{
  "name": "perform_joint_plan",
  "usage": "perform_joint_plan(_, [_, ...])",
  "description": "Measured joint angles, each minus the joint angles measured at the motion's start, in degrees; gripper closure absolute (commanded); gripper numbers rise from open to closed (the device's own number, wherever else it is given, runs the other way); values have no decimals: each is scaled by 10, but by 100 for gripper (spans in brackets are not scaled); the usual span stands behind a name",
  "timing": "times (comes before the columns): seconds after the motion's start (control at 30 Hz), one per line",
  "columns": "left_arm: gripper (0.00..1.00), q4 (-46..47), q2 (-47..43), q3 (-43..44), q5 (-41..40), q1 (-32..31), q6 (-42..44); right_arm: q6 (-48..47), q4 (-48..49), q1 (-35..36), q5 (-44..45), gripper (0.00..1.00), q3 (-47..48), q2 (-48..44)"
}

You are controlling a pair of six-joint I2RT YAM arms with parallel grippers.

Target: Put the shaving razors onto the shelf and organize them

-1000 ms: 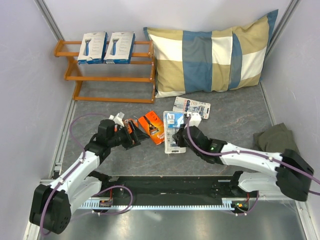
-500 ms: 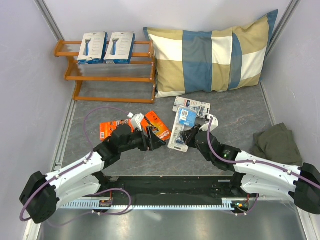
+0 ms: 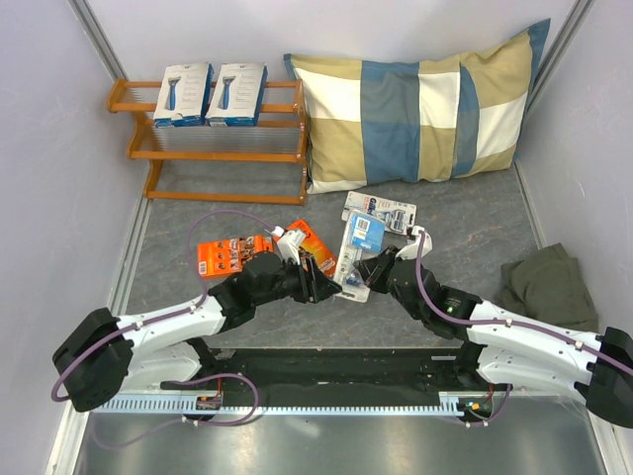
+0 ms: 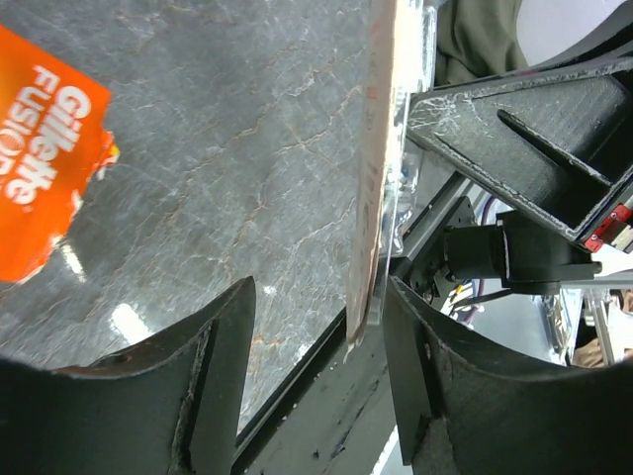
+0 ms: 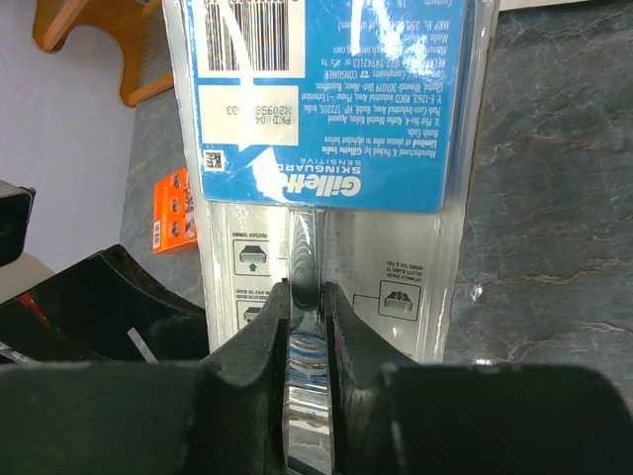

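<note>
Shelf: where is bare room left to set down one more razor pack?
The middle tier of the shelf is bare rods from end to end, under the two white boxes. The bottom tier looks bare too. The top tier is crowded: only narrow gaps lie beside the boxes, at the left post and at the pillow end.

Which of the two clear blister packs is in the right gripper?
The nearer blister pack, its barcoded back showing, pinched by the right gripper; the other blister pack lies flat on the table near the pillow.
</note>
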Motion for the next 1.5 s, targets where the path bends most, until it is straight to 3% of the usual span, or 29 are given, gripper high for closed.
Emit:
perform_joint_plan(0.2, [43,32,26,0,-12,-25,2,1,5,0,-17,100,0,0])
perform_joint_plan(0.3, [49,39,38,5,-14,-35,4,3,15,0,-24,100,0,0])
perform_joint_plan(0.5, [79,62,56,15,-15,-48,9,6,21,-2,-26,100,-1,-1])
perform_joint_plan(0.67, [98,75,57,15,-18,-53,10,6,22,-2,-26,100,-5,-10])
perform_joint_plan(0.73, [98,79,56,15,-21,-54,9,6,22,-2,-25,93,-5,-14])
perform_joint_plan(0.8, [98,81,53,14,-24,-55,9,5,23,-2,-25,70,-5,-17])
perform_joint_plan(0.87, [98,80,47,13,-26,-56,9,4,26,-2,-26,59,-5,-21])
perform_joint_plan(0.97, [98,77,38,10,-41,-55,9,2,36,-2,-30,33,-7,-31])
perform_joint_plan(1.07, [98,76,38,9,-54,-53,9,2,45,-2,-33,18,-10,-41])
perform_joint_plan(1.27, [98,71,38,8,-58,-53,9,-4,52,-2,-35,6,-15,-46])
perform_joint_plan(1.5, [98,50,37,8,-44,-22,9,-12,52,-2,-37,2,-19,-59])
